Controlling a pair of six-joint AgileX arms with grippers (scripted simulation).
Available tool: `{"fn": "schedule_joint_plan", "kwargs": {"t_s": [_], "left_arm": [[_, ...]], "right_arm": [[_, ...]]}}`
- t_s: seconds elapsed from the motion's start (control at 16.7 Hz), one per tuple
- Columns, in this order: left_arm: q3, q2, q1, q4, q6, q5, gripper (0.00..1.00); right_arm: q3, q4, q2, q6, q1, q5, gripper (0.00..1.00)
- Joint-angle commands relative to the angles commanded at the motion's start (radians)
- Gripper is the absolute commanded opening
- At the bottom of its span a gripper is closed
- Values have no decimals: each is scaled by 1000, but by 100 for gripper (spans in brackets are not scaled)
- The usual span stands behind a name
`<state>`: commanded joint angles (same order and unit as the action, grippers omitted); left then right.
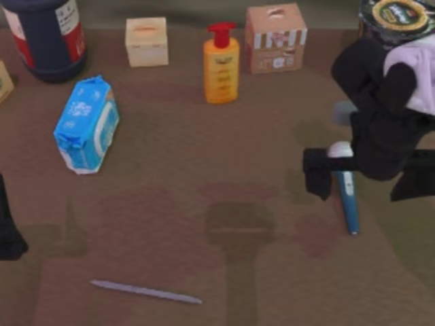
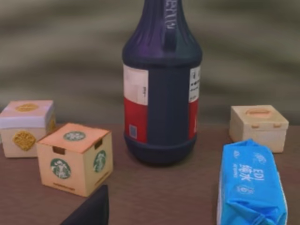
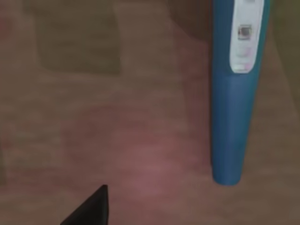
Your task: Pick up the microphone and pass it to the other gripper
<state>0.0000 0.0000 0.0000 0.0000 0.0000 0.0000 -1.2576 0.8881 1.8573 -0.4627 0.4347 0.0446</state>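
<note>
Microphone (image 1: 347, 193) lies flat on the table (image 1: 204, 176) at about four o'clock from the table's centre, on the right side. Its long axis runs nearly twelve-to-six with a slight lean: the pale rounded head points toward twelve and the teal handle tapers to a tip toward five to six. In the right wrist view the handle (image 3: 232, 108) shows its white button strip facing up. The right gripper (image 1: 367, 178) hangs over the head end with its jaws spread wide, one finger at nine o'clock of the microphone and the other at three, neither closed on it. The left gripper (image 1: 8, 234) sits at the table's left edge, near nine o'clock; whether its jaws are open cannot be told. A thin grey stick (image 1: 146, 292) lies toward seven o'clock, well apart.
</note>
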Motion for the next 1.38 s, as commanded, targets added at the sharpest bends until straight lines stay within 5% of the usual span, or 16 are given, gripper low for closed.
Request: {"fn": "schedule_joint_plan", "kwargs": {"t_s": [0.42, 0.78, 1.38], "left_arm": [[0, 0, 0, 0, 0, 0, 100], [0, 0, 0, 0, 0, 0, 100], [0, 0, 0, 0, 0, 0, 100]], "right_arm": [[114, -287, 166, 4, -6, 1, 100], [128, -318, 187, 5, -7, 1, 100], [128, -318, 187, 5, -7, 1, 25]]}}
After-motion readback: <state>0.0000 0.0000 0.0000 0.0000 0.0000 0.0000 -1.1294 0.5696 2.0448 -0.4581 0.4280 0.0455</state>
